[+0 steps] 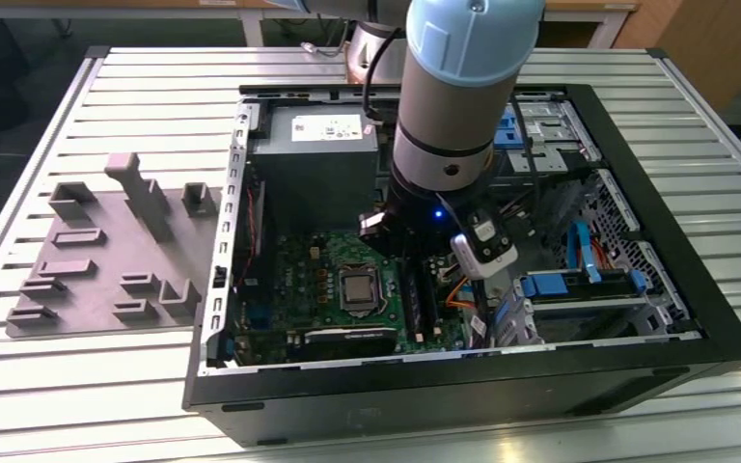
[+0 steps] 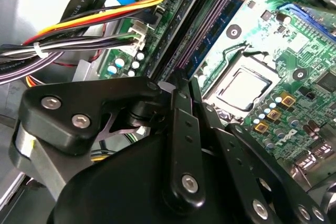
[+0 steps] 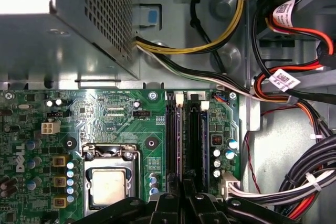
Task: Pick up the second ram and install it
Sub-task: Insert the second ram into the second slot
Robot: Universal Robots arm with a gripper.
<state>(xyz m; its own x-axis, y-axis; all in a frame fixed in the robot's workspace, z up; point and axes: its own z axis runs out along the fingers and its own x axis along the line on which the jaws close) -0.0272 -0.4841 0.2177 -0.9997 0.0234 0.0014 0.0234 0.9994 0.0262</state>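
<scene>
My gripper [image 1: 409, 278] reaches down inside the open computer case, over the memory slots [image 3: 195, 140] beside the processor socket [image 3: 108, 186]. In both wrist views its two black fingers [image 2: 178, 124] stand pressed close together, tips [image 3: 184, 188] right at the slots. From the tips the second ram [image 2: 206, 29], a thin dark stick, runs on edge along a slot; the part between the fingers is hidden. The gripper [image 2: 176, 80] looks shut on it.
The black case [image 1: 474, 371] lies open on a slatted table. A grey moulded tray [image 1: 100, 260] with raised blocks sits at the exterior view's left. The power supply [image 1: 319, 164] and bundles of cables [image 2: 79, 40] crowd the slots; drive bays [image 1: 577, 285] lie on the exterior view's right.
</scene>
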